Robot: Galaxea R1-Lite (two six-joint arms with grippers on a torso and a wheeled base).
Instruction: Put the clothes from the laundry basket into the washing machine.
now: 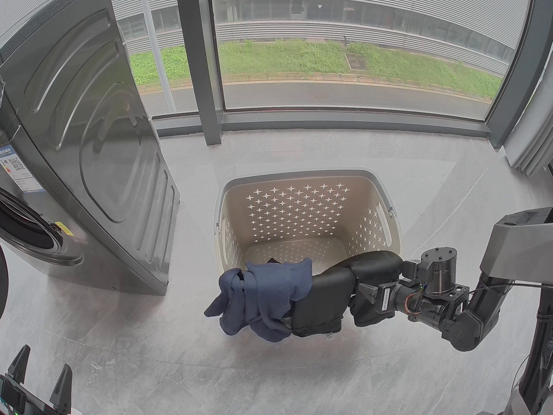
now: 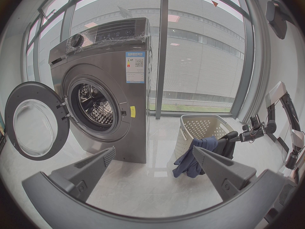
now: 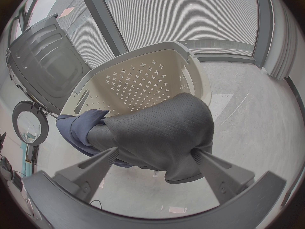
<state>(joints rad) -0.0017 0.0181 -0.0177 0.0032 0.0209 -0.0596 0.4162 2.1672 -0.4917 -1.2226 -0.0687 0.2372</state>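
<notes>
The cream laundry basket [image 1: 305, 203] stands on the floor to the right of the washing machine [image 1: 98, 145]. A dark blue garment [image 1: 265, 295] and a black garment [image 1: 334, 295] hang over the basket's near rim. My right gripper [image 3: 154, 153] is at the black garment [image 3: 165, 131], its fingers spread open, and both fingertips are in front of the cloth. Low at the near left, my left gripper [image 2: 153, 150] is open with nothing in it, facing the machine's drum [image 2: 95, 107]. The round door [image 2: 35, 121] is swung wide open.
Tall windows and a dark pillar [image 1: 199, 59] stand behind the basket. Bare grey floor [image 1: 173, 364] lies between the basket and the machine's front. A curtain [image 1: 536, 139] hangs at the far right.
</notes>
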